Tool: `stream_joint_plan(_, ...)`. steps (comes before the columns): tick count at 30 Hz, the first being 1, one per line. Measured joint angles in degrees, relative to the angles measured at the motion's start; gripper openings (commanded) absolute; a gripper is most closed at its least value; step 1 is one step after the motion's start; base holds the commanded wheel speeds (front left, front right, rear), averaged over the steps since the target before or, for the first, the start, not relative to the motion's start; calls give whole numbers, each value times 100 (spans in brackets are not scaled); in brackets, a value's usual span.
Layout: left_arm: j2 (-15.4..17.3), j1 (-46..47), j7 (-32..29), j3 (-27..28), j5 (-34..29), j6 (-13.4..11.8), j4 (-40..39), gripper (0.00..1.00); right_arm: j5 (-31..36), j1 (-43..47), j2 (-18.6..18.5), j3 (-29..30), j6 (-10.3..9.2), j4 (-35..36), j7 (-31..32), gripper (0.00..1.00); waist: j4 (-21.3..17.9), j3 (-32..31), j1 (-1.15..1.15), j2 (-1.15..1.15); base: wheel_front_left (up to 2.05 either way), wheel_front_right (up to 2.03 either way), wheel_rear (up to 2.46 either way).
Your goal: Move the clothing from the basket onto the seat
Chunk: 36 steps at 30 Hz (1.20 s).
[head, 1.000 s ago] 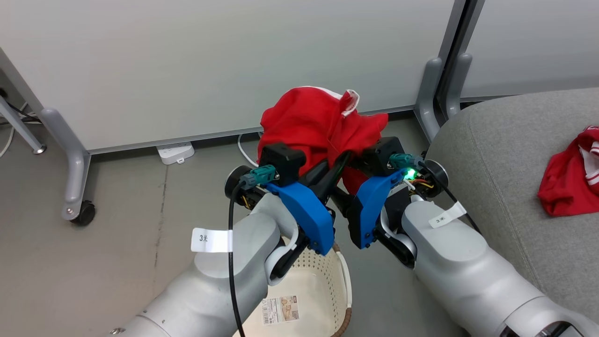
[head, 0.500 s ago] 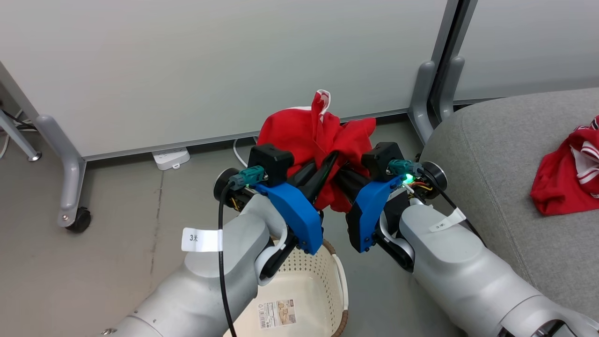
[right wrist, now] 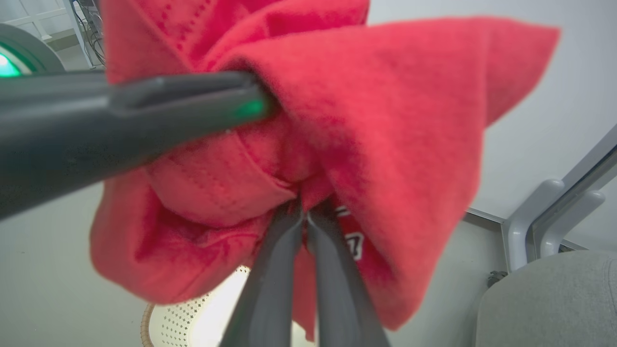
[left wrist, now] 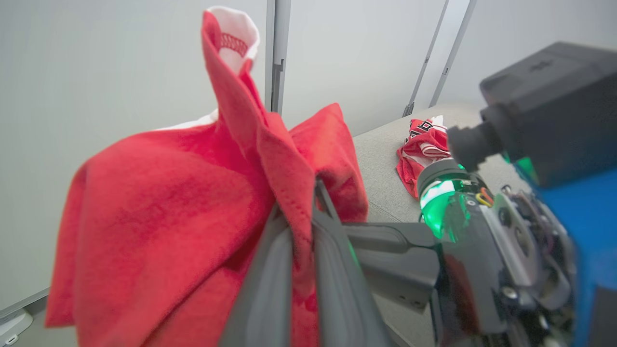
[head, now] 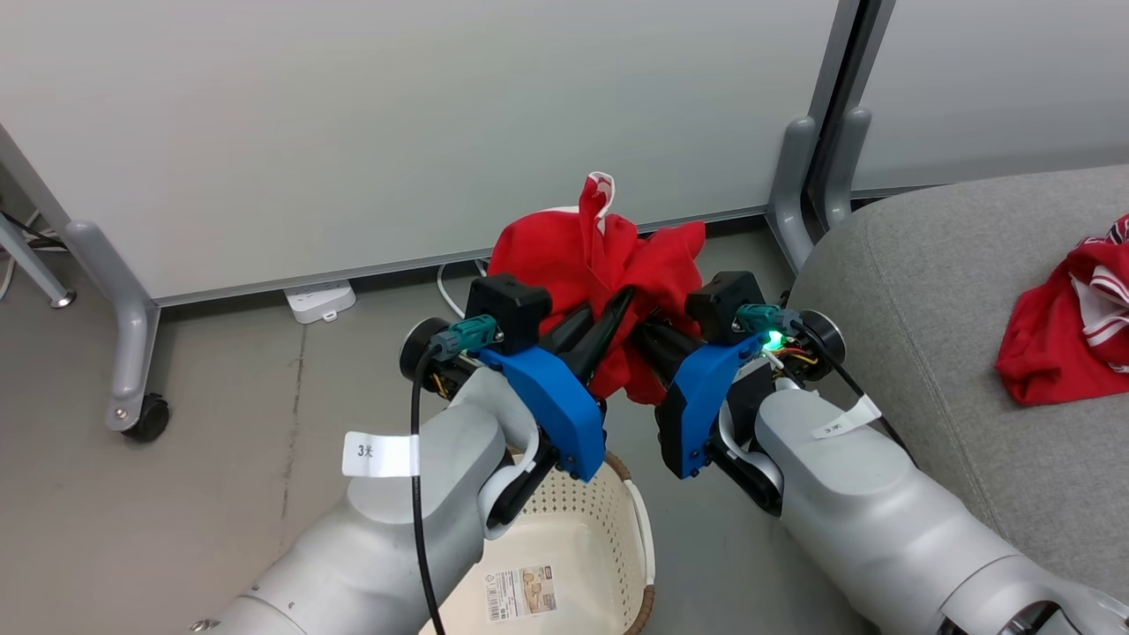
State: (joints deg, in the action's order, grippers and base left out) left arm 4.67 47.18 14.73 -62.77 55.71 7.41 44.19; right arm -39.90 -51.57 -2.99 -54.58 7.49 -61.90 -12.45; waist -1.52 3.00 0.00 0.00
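The grey seat (head: 953,291) takes the right side of the head view. The white basket (head: 586,520) stands at the bottom centre. Above it, mid-frame, the plain red garment (head: 564,256) hangs clear of the basket. The striped jersey (head: 1063,326) lies on the seat at the right edge. The left gripper (head: 620,307) and right gripper (right wrist: 304,214) each pinch a fold of the plain garment, fingers pressed together on the cloth.

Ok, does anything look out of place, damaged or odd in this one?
Nothing stands out. The left gripper and right gripper both pinch one bunched red garment above the basket. The striped jersey lies crumpled on the seat. Nothing is spilled or torn.
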Motion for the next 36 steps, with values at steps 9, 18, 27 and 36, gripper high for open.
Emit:
stream_joint_plan(9,100,-20,20,169,-258,-88,-118,100,-211,-3,3,-16,0,-111,-79,0,-25,7,0,0,0,0,0)
stream_joint_plan(18,799,-1771,34,2013,-1553,-365,-2013,100,-314,-103,-220,192,0,-34,-210,0,-180,74,0,0,0,0,0)
stream_joint_plan(27,725,-3998,34,4250,-3044,-392,-3497,100,-230,-107,-456,463,0,216,-250,0,-371,187,0,0,0,0,0)
stream_joint_plan(36,147,-4633,34,5315,-3784,-51,-3752,100,-27,4,-565,804,0,437,-252,0,-403,227,0,0,0,0,0)
